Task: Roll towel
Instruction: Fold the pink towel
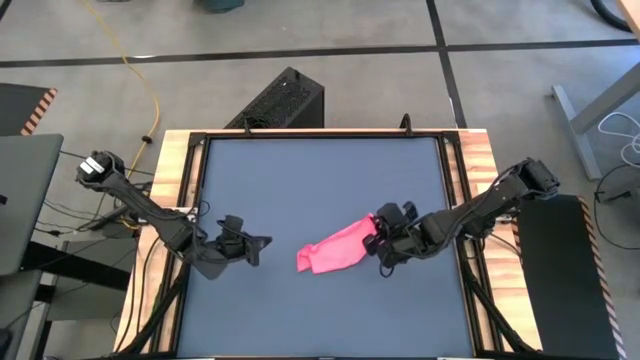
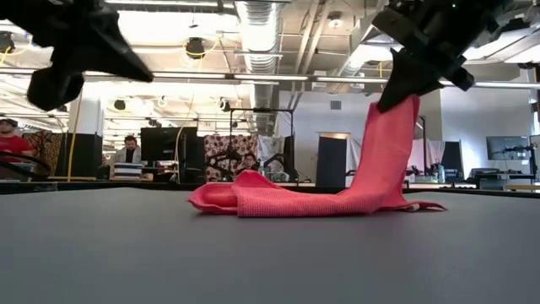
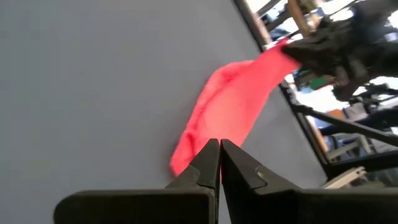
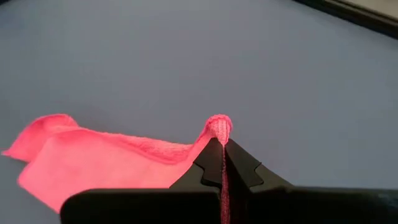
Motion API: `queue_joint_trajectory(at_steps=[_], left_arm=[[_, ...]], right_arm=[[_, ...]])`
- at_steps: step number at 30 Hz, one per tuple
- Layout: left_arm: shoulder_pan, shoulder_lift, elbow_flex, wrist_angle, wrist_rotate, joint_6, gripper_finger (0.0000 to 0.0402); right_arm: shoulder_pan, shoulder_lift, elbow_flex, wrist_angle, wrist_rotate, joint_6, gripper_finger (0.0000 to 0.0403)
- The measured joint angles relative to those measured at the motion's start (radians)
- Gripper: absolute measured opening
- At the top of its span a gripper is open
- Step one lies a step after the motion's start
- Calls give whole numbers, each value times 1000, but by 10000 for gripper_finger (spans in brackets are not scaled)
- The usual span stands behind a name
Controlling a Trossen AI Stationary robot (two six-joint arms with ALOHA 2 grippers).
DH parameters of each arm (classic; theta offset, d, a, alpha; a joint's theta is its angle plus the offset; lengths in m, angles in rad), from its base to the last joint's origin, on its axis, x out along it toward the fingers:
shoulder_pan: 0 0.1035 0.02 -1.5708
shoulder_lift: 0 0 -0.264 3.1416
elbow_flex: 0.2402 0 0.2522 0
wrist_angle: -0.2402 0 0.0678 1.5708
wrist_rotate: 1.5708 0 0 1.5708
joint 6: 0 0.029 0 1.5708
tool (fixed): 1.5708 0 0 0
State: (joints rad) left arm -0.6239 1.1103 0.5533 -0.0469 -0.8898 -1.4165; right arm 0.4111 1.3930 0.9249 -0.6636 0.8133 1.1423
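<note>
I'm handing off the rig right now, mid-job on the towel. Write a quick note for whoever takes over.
Right end effector: shut on one end of the towel, holding that end up off the table. The rest of the towel lies bunched and folded on the table toward the left arm.
Left end effector: shut, empty, raised above the table left of the towel, not touching it.
Done: towel gripped and partly lifted. No neat roll visible yet.
Left: lay the towel flat or fold it over, roll it up, then release.
</note>
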Motion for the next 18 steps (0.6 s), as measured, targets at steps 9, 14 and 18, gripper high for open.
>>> queue_joint_trajectory(at_steps=[9,14,18], left_arm=[[66,0,0,128,81,151,0],[83,0,0,183,109,228,7],[106,0,0,158,144,216,26]], right_arm=[[-83,0,0,10,-21,72,46],[-151,0,0,10,-63,3,102],[-198,0,0,13,-61,-41,155]])
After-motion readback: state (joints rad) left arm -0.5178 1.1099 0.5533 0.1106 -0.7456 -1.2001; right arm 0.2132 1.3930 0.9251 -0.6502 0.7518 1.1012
